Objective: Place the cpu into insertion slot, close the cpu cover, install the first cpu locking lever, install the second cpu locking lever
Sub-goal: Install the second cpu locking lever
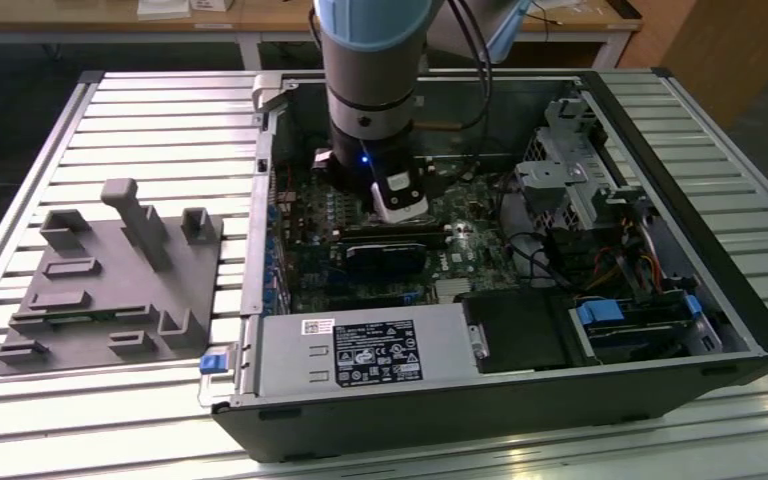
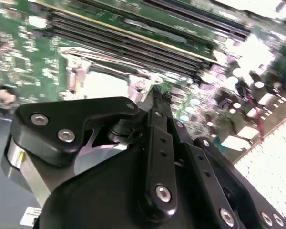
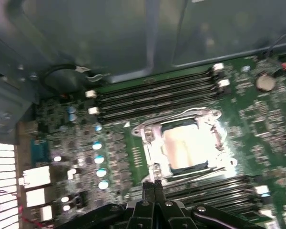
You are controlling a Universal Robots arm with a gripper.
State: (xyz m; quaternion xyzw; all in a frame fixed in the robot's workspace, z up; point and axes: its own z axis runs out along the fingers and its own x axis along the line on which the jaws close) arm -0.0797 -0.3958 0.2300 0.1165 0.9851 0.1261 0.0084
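1. In the exterior view an open computer case (image 1: pixel 518 400) lies on a slatted table (image 1: pixel 157 130), filling the centre and right of the frame. The arm (image 1: pixel 371 90) comes down from the top centre into the case, over the green board (image 1: pixel 471 265). A grey fixture block (image 1: pixel 104 290) sits at the left. A grey power supply (image 1: pixel 357 352) is at the case's lower edge.
2. In the second wrist view the tool (image 2: pixel 156 90) sits at the centre with its black fingers (image 2: pixel 158 124) pressed together, holding nothing. It hangs over the board, just beside the long memory slots (image 2: pixel 133 43) that run across the upper part.
3. In the first wrist view the cpu (image 3: pixel 187 145) lies in the slot (image 3: pixel 163 160) at centre right, its pale face showing through the cover (image 3: pixel 150 140). The closed tool tips (image 3: pixel 154 183) stand at the bottom centre, near the cover's lower edge.
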